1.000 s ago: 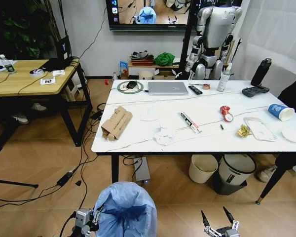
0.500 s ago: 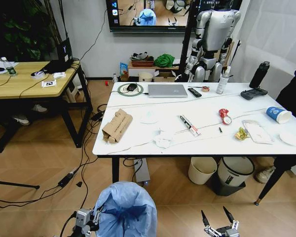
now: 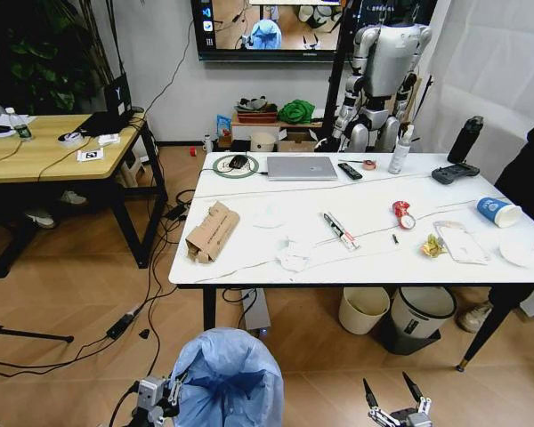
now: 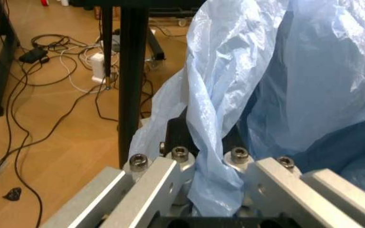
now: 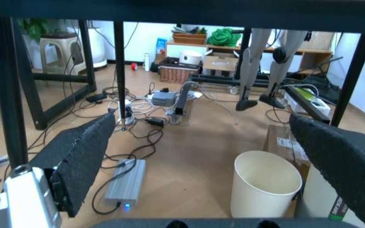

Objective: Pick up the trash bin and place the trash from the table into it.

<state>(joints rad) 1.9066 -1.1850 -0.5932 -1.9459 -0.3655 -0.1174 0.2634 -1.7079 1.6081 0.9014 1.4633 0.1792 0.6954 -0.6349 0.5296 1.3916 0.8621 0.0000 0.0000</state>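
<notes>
Crinkly light-blue plastic is pinched between the fingers of my left gripper point(image 4: 211, 190), which is clamped on a fold of the liner so the trash bin point(image 3: 226, 378) comes with me at the lower centre of the head view, on my left side. My right gripper point(image 3: 394, 411) hangs at the bottom right with its two fingers spread and nothing in them, probably kept free for picking litter.

Ahead, across the middle of the frame, stands the white marble-look table point(image 3: 249, 267), well apart from both grippers. On it I count one torn cardboard box point(image 3: 212, 232) at the left, two crumpled tissues point(image 3: 293, 253), one crushed red can point(image 3: 402, 214), one yellow wrapper point(image 3: 432, 245), one clear plastic package point(image 3: 460, 242), one blue paper cup point(image 3: 498, 212) and one white disc point(image 3: 518, 251) toward the right edge.

Under the table I see two other bins: one cream open bin point(image 5: 265, 190) and one grey-and-black round bin point(image 3: 422, 313).
</notes>
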